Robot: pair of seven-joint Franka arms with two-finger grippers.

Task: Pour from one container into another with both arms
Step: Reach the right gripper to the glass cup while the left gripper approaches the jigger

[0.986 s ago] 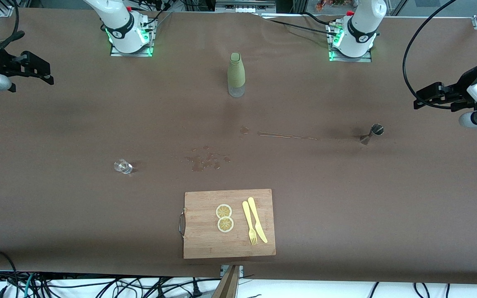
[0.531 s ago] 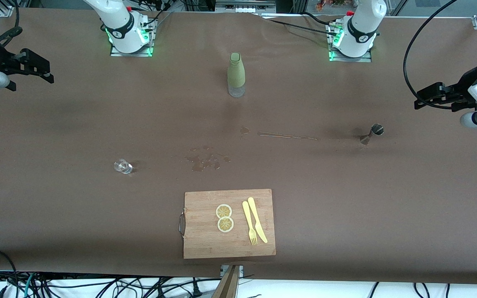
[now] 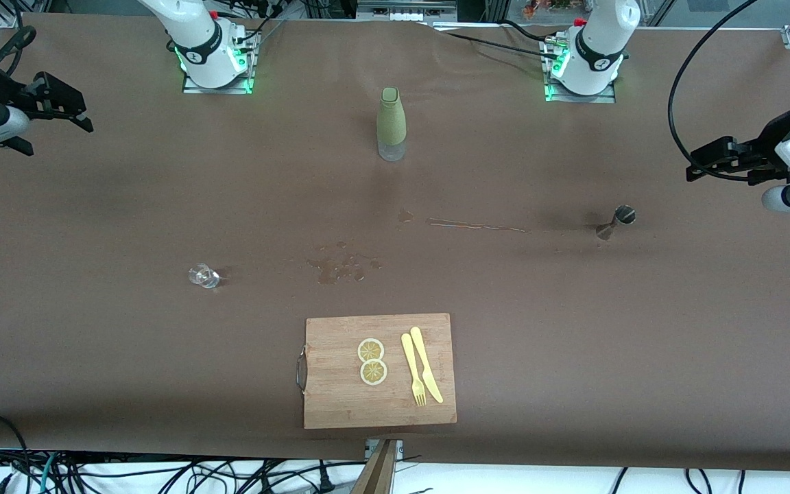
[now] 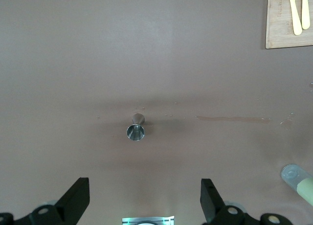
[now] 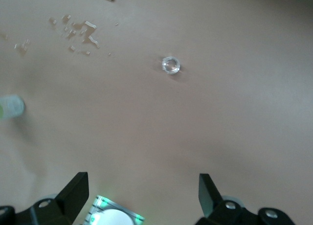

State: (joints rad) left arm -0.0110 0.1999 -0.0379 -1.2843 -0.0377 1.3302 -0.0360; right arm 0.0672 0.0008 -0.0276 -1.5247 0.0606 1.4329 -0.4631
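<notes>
A small metal jigger (image 3: pixel 618 221) stands toward the left arm's end of the table and also shows in the left wrist view (image 4: pixel 136 130). A small clear glass (image 3: pixel 204 276) stands toward the right arm's end, and the right wrist view looks down on this glass (image 5: pixel 171 65). My left gripper (image 3: pixel 702 165) (image 4: pixel 145 201) hangs open and empty over the table's end, apart from the jigger. Over the table's other end my right gripper (image 3: pixel 71 108) (image 5: pixel 142 195) is open and holds nothing, well away from the glass.
A green-sleeved bottle (image 3: pixel 391 123) stands mid-table near the bases. Spilled drops (image 3: pixel 343 264) and a wet streak (image 3: pixel 477 224) mark the cloth. Nearer the camera, a wooden cutting board (image 3: pixel 340 398) carries two lemon slices (image 3: pixel 372 361), a yellow fork (image 3: pixel 413 370) and knife (image 3: pixel 426 363).
The right gripper has shifted slightly toward the bases and turned a little. The left gripper and all the things on the table have stayed where they were.
</notes>
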